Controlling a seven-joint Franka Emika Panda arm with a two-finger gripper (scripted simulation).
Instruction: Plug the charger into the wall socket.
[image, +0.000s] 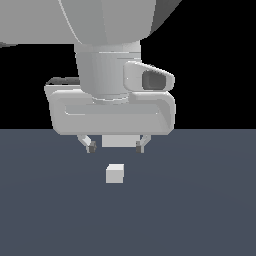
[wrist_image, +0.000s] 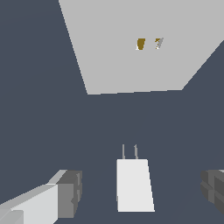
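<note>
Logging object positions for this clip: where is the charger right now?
The charger lies on the dark floor near the exterior view's centre, just below the open hand and untouched. In the wrist view it sits between the fingers, prongs toward the wall socket.

Flat, even simulator light, no cast shadows or glare; exterior view's upper background pure black, floor (image: 200, 210) dull slate; edges crisp but blocky, no blur, wrist view steeply foreshortened toward the frame edges.
</note>
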